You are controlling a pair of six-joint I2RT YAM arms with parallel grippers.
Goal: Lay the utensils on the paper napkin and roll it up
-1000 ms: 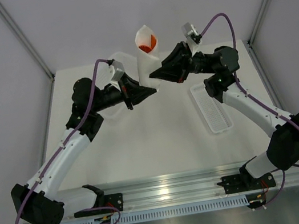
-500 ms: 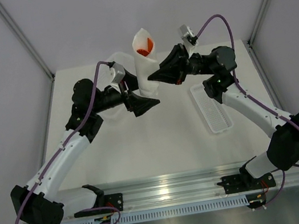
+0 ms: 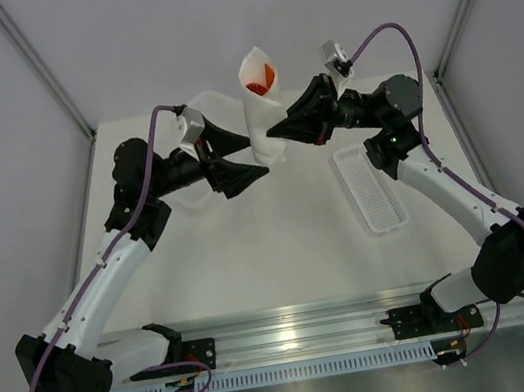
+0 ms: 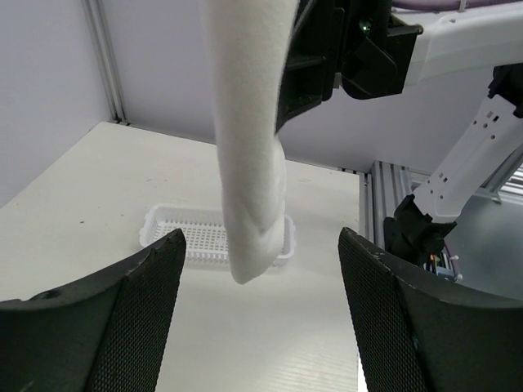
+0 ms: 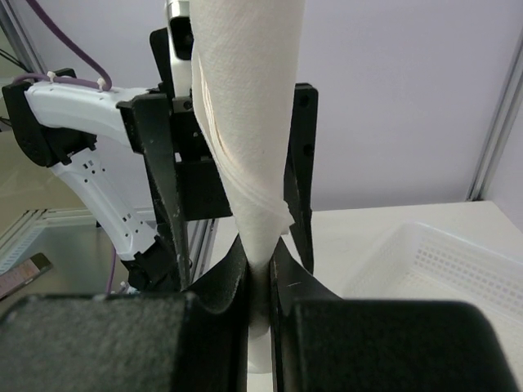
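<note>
White table between grey walls, right gripper pinched tight on the rolled paper napkin, roll held upright in the air, orange utensils showing in its open top, left gripper spread wide either side of the roll's lower end, seemingly not touching it.

Rolled into a tall white tube of paper napkin, standing upright in the air. Wider and open at the top, with the orange-red utensils showing just inside the mouth, only their ends seen. Wrapped in a soft spiral overlap along the side. Rounded and closed at the lower end, hanging free. Pinched partway down between the fingers of the right gripper
</note>
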